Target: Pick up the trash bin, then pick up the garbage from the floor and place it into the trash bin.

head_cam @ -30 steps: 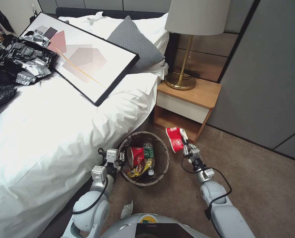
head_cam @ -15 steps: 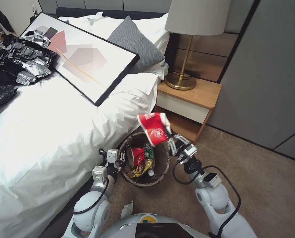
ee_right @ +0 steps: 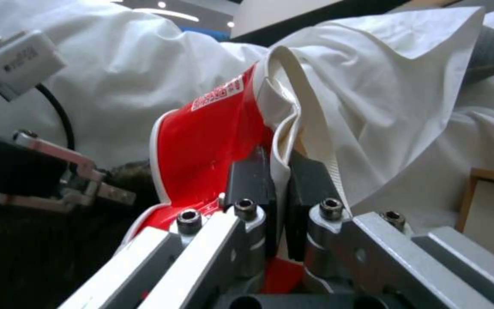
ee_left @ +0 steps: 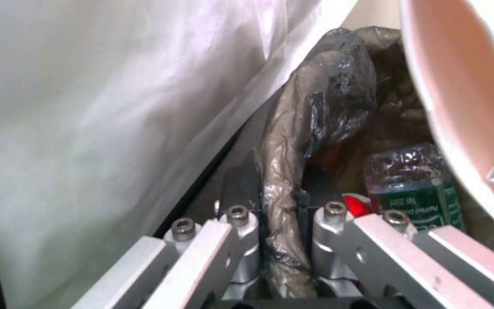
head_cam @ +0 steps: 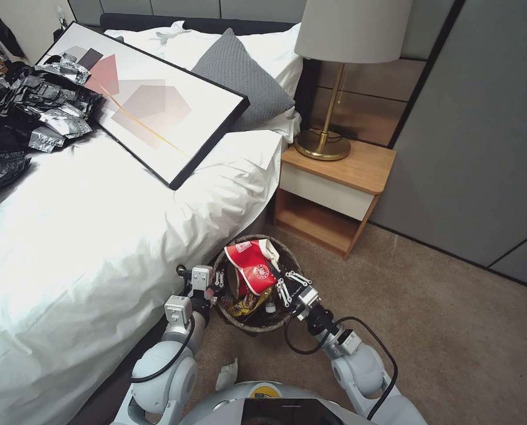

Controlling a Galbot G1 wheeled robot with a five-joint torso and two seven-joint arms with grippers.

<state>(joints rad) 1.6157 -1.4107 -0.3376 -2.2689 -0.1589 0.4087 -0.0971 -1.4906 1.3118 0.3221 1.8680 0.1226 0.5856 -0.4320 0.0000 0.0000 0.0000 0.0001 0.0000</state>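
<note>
1. Since the earlier frame the right gripper (head_cam: 277,287) has swung the crushed red paper cup (head_cam: 250,268) from beside the nightstand (head_cam: 334,183) to directly above the trash bin (head_cam: 287,260).
2. Its fingers pinch the cup's rim; the cup's long axis tilts into the bin mouth.
3. The left gripper (head_cam: 217,282) clamps the bin's left rim.

red-and-white paper cup (head_cam: 253,268); brown bin liner (ee_left: 293,171)

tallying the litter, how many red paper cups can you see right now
2. One crushed red cup is pinched in the right gripper over the trash bin. A second red cup lies inside the bin, mostly covered by the first. More may be hidden underneath.
</note>
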